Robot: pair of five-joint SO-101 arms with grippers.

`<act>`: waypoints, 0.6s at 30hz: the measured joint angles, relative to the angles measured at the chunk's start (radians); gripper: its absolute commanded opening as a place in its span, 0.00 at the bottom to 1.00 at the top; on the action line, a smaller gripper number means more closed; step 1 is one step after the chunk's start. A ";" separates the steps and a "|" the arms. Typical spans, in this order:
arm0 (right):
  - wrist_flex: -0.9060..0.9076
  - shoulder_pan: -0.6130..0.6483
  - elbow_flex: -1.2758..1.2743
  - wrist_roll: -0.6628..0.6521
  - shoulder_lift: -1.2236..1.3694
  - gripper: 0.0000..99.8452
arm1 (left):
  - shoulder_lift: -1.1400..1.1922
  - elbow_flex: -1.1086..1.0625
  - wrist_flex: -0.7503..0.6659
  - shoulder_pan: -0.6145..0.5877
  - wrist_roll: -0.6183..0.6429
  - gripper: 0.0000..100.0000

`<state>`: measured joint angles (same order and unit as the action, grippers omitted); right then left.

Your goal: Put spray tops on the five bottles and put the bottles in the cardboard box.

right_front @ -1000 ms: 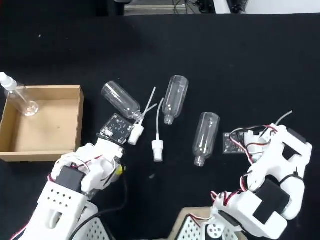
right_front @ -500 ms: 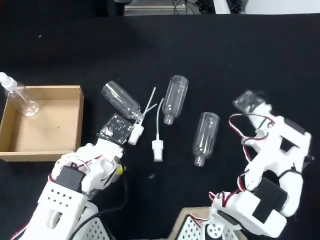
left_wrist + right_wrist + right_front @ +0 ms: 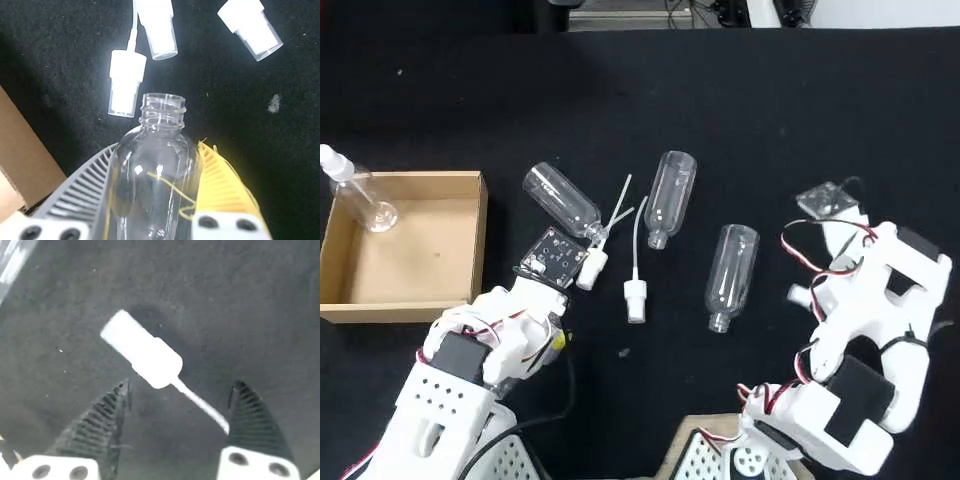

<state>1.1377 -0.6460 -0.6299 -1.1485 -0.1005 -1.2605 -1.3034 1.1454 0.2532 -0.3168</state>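
1. The left gripper (image 3: 159, 150) is clamped on a clear bottle (image 3: 155, 170). Its grey and yellow jaws press the body from both sides, and the open neck pokes out past the tips.
2. Just beyond that neck, three loose spray tops (image 3: 127, 82) lie on the cloth, and none touches the bottle.
3. The right gripper (image 3: 180, 385) hangs partly open with nothing in its grasp. A white spray top (image 3: 142, 356) lies flat on the table between the jaws, with its thin tube running close by one jaw tip.
4. A black cloth (image 3: 770, 110) covers the whole table.
5. The cardboard box (image 3: 420, 176) sits at 9 o'clock, and a capped bottle (image 3: 355, 192) leans in its 10 o'clock corner.
6. Around the centre, three open bottles (image 3: 670, 195) lie on their sides, apart from one another.
7. At 12 o'clock, past the cloth's far edge, cables (image 3: 720, 12) trail across a pale surface.
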 measured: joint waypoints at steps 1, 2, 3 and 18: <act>0.000 0.006 0.000 -0.031 0.000 0.28 | 0.000 0.000 0.000 0.000 0.000 0.03; -0.002 0.014 -0.002 -0.066 0.000 0.28 | 0.000 0.000 0.000 0.000 0.000 0.03; -0.006 0.020 -0.008 -0.104 0.000 0.28 | 0.000 0.000 0.000 0.000 0.000 0.03; -0.172 0.029 -0.175 -0.446 0.000 0.02 | 0.000 0.000 0.000 0.000 0.000 0.03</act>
<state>0.9659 -0.6168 -0.8048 -1.5950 -0.1005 -1.2605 -1.3034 1.1454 0.2532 -0.3168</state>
